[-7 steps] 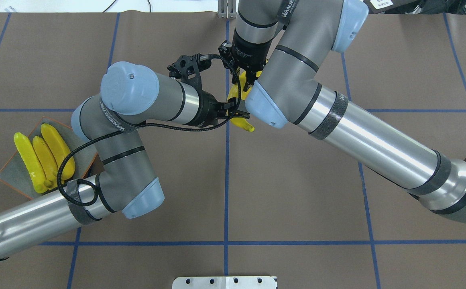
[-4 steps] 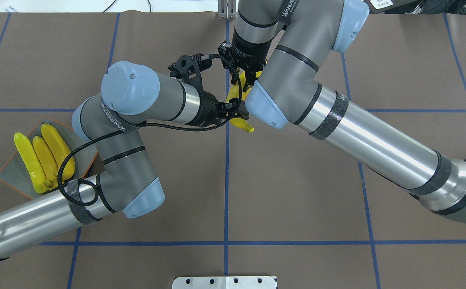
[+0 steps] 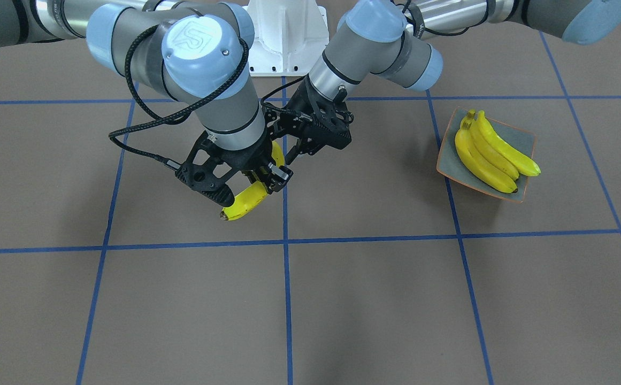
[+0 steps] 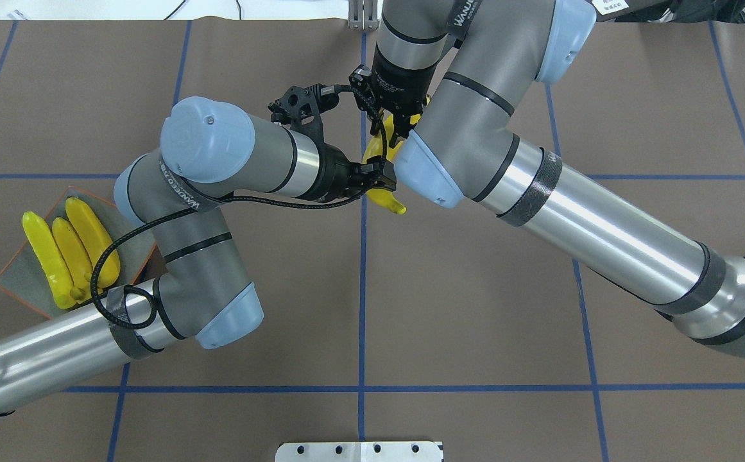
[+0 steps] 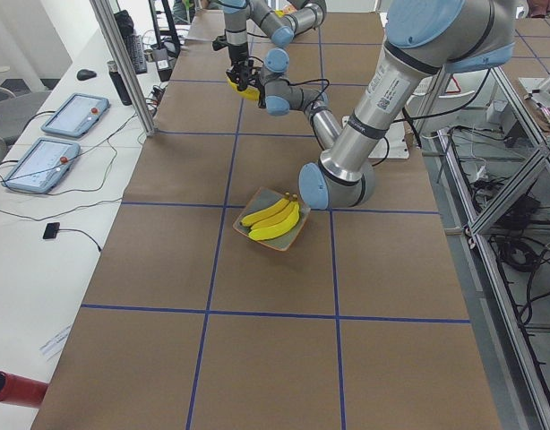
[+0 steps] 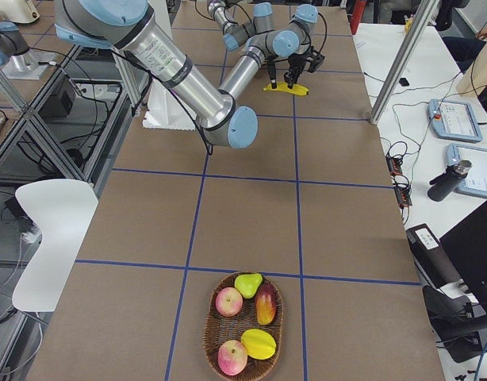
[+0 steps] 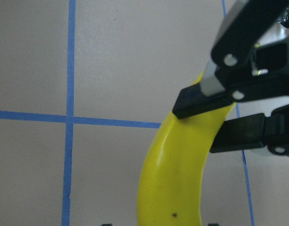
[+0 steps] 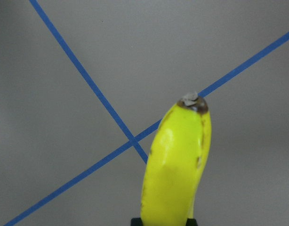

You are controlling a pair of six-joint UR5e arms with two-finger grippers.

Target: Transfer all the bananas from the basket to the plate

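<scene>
One banana (image 3: 243,203) hangs in the air over the table's middle, far side. My right gripper (image 3: 259,179) is shut on its upper part. The left wrist view shows the right fingers (image 7: 201,101) clamped across the banana (image 7: 177,179). My left gripper (image 4: 375,179) sits at the banana's other end, its fingers on either side with a gap, so it looks open. The right wrist view shows the banana's dark tip (image 8: 194,101) pointing away. Three bananas (image 4: 70,253) lie side by side on the plate (image 4: 22,282) at my left. The plate also shows in the front view (image 3: 519,140).
A wicker basket (image 6: 208,333) with apples, a pear and other fruit, but no bananas, stands near the table's right end. A white mounting plate (image 4: 359,451) lies at the near edge. Both arms cross over the table's middle.
Both grippers stay at the banana. The right arm has shifted slightly to the right. The banana has hardly moved.
</scene>
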